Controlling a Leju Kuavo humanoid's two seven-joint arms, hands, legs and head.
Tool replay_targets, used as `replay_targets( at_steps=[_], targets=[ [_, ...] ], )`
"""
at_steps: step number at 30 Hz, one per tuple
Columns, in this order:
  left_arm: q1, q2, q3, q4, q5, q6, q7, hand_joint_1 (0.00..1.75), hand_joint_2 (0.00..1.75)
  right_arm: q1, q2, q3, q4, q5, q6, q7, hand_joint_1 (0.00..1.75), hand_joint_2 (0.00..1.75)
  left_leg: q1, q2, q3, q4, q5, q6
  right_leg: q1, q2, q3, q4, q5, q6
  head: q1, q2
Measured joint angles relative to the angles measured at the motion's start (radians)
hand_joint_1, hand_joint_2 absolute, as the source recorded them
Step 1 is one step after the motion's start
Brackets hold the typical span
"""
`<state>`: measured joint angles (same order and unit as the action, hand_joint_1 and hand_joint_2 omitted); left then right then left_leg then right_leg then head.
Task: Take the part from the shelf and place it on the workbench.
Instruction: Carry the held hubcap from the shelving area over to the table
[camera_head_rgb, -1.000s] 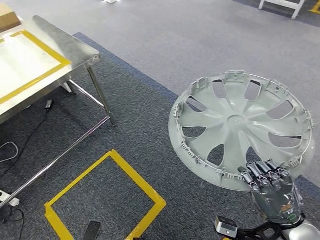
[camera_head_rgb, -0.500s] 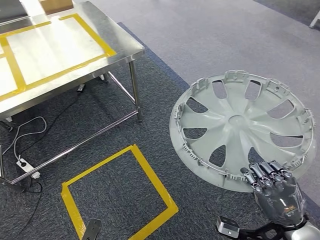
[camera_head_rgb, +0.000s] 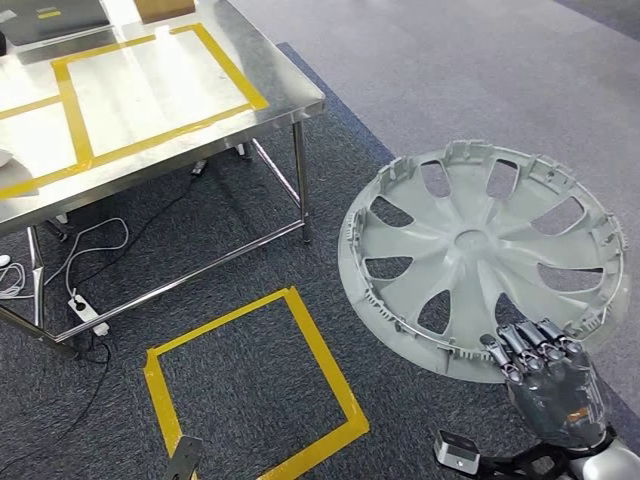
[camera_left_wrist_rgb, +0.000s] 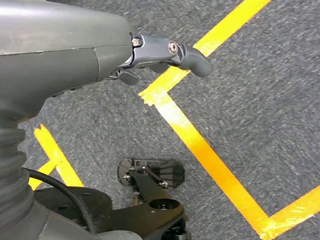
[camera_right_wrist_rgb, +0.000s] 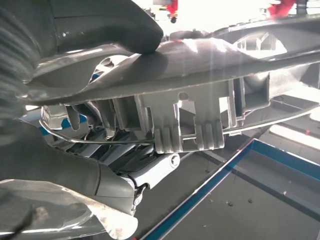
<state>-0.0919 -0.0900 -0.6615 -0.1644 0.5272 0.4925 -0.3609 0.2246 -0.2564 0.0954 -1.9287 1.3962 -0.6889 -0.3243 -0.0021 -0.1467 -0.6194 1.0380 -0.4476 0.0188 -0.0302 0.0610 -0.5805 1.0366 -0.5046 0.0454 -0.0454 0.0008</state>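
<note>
Steel bench (camera_head_rgb: 287, 95) at ten o'clock, yellow tape square (camera_head_rgb: 253, 385) on grey carpet; right hand (camera_head_rgb: 555, 385) clamps the wheel cover (camera_head_rgb: 483, 255), left hand (camera_left_wrist_rgb: 68, 55) unclear.

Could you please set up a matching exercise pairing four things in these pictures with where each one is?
Things:
1. wheel cover
2. workbench
3. yellow tape square
4. power strip

Places:
A. on the carpet under the workbench
B. held at its rim by the right hand
C. upper left of the head view, yellow outlines on top
D. on the carpet in front of the workbench

Pairs: 1-B, 2-C, 3-D, 4-A
</note>
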Motion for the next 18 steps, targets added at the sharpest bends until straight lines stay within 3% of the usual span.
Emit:
replay_targets(
  at_steps=[7,10,12,13,14,16,18],
  targets=[
    [0.0,0.0,0.0,0.0,0.0,0.0,0.0,0.0,1.75,0.0,0.0,0.0,0.0,0.0,0.0,0.0,1.75,1.75,0.0,-0.002,0.0,0.0,0.0,-0.001,0.0,-0.002,0.0,0.0,0.0,-0.001,0.0,0.0],
    [0.003,0.002,0.0,0.0,0.0,0.001,0.001,0.0,1.75,-0.001,0.0,0.0,0.001,0.0,0.0,0.0,1.75,1.75,-0.001,-0.005,-0.001,0.002,-0.002,-0.004,-0.004,-0.013,0.004,-0.005,0.002,-0.005,0.0,0.0],
    [0.002,0.003,0.0,0.0,-0.001,0.001,0.001,0.0,1.75,-0.003,0.0,0.0,0.001,0.0,0.0,0.0,1.75,1.75,-0.004,0.056,-0.024,0.054,-0.033,-0.014,-0.006,-0.037,0.014,-0.01,0.0,-0.015,-0.005,0.0],
    [0.001,0.004,0.0,0.0,-0.001,0.001,0.002,0.0,1.75,-0.003,0.0,-0.001,0.001,0.0,0.0,0.0,1.75,1.75,-0.004,0.093,-0.055,0.12,-0.064,-0.02,-0.005,-0.056,0.02,-0.012,-0.003,-0.021,-0.008,0.0],
    [0.0,0.003,0.0,0.0,-0.002,0.002,0.002,0.0,1.75,-0.003,0.0,-0.001,0.002,0.0,0.0,0.0,1.75,1.75,-0.003,0.127,-0.081,0.173,-0.078,-0.025,-0.002,-0.082,0.028,-0.012,-0.009,-0.024,-0.011,0.0],
    [-0.002,0.003,0.0,0.0,-0.002,0.002,0.001,0.0,1.75,-0.005,0.001,-0.001,0.004,0.001,0.0,0.0,1.75,1.75,-0.011,0.183,-0.061,0.127,-0.048,-0.009,0.007,-0.148,0.05,-0.015,-0.028,-0.015,-0.01,0.0],
    [-0.004,0.001,0.0,-0.001,-0.002,0.003,0.0,0.0,1.75,-0.009,0.001,-0.003,0.007,0.0,0.0,-0.002,1.75,1.75,-0.017,0.158,0.001,0.003,-0.002,0.023,0.012,-0.125,-0.02,0.122,-0.083,0.004,-0.002,0.0]
  ],
)
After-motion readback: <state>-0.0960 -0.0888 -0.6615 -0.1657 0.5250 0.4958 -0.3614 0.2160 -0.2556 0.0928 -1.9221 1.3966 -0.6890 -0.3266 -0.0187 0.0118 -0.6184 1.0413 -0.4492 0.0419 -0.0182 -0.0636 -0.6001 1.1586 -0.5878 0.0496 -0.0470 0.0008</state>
